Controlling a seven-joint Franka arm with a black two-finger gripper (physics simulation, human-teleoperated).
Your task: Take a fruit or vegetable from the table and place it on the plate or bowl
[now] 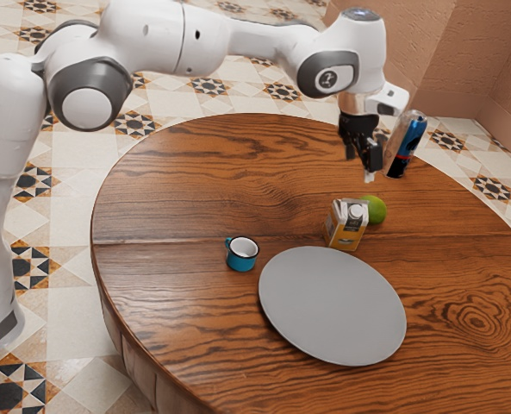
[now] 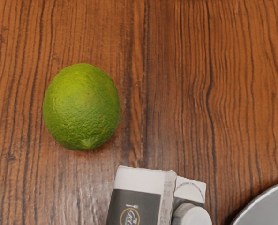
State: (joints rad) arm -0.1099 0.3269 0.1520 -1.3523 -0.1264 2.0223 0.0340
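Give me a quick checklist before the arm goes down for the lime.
1. Lime lies free on the table, nothing touching it: ok.
2. Gripper lined up over the lime: cannot tell; it hangs above, near it.
3. Carton clear of the lime: ok, a gap shows, but it stands close.
4. Plate bare for the drop: ok.
5. Mug and can away from the lime: ok.
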